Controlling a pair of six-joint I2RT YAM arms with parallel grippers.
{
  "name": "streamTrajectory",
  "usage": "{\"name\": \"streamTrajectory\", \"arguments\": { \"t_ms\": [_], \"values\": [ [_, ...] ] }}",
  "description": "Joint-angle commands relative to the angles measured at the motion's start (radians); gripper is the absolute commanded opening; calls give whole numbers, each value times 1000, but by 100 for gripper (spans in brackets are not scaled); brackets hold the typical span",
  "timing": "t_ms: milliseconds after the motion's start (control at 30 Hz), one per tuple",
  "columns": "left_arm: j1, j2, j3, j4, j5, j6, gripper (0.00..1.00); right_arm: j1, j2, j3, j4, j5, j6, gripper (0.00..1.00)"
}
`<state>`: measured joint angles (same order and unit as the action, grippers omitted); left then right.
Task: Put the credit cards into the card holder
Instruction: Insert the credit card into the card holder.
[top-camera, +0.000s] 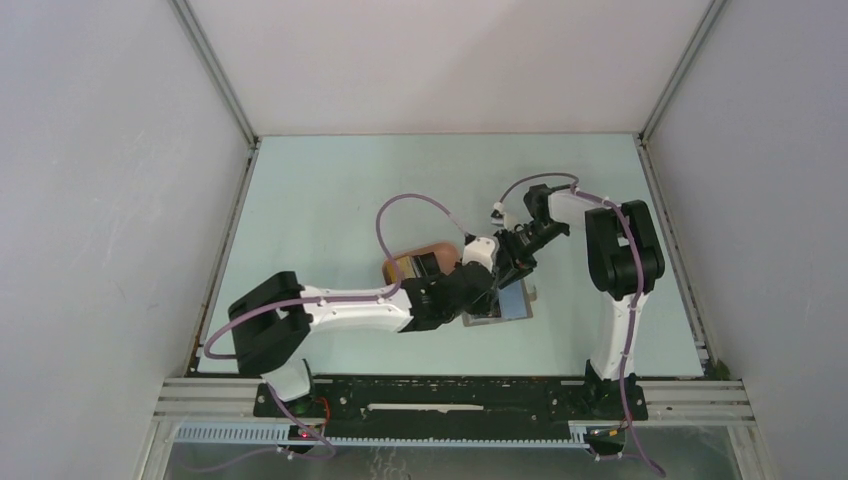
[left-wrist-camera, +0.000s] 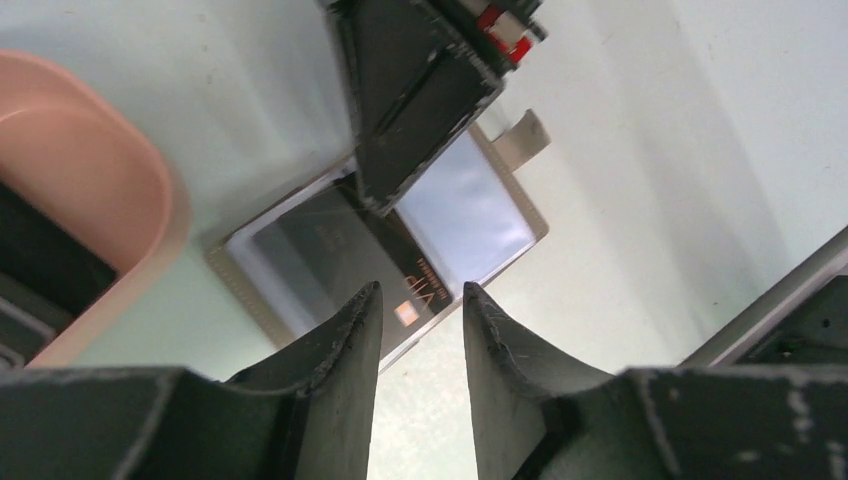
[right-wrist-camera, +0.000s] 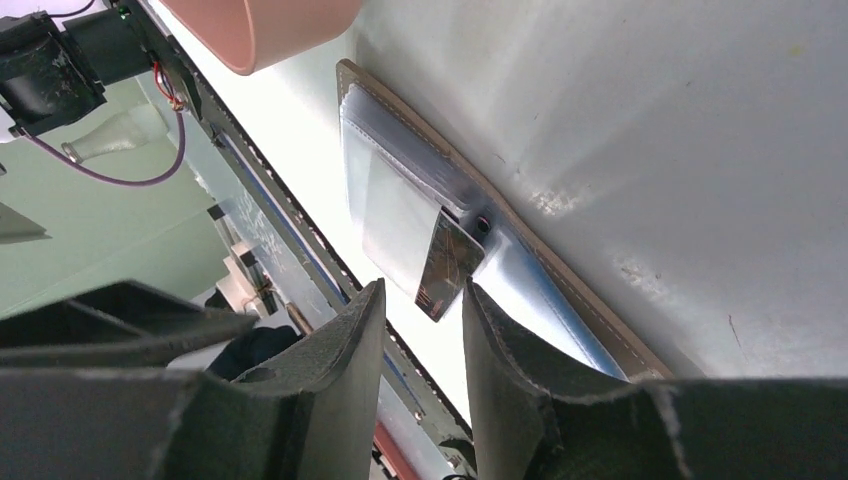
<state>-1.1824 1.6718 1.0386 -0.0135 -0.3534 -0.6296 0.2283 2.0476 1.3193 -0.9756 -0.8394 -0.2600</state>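
The card holder (top-camera: 512, 304) lies open and flat on the table, with one dark grey half and one blue-grey half (left-wrist-camera: 480, 200) and a small tab (left-wrist-camera: 525, 135). A dark credit card (left-wrist-camera: 420, 282) with a small orange chip sits partly tucked into its clear pocket, and one end lies just inside the edge (right-wrist-camera: 448, 262). My left gripper (left-wrist-camera: 420, 300) hovers just over that end, open with nothing between its fingers. My right gripper (right-wrist-camera: 420, 295) is right at the same card end from the other side, also open and empty. One of its fingers (left-wrist-camera: 420, 90) reaches over the holder.
A peach-orange oval tray (top-camera: 405, 262) stands just left of the holder, with something dark inside it (left-wrist-camera: 40, 265). Both arms crowd together over the holder. The metal rail (top-camera: 450, 390) runs along the table's near edge, and walls close in the other sides.
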Motion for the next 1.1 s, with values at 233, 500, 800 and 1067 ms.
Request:
{"name": "streamTrajectory", "arguments": {
  "t_ms": [233,500,800,1067],
  "values": [
    [39,-119,-180,87,-103,25,31,-2,-94,-8,38,99,-7,37],
    [64,-43,-177,43,-100,-10,18,36,-114,-45,60,215,3,9],
    [72,43,-152,22,-42,-29,14,54,-61,-52,52,209,13,4],
    [72,98,-130,20,12,-42,13,86,-47,-52,69,209,30,4]
  ]
}}
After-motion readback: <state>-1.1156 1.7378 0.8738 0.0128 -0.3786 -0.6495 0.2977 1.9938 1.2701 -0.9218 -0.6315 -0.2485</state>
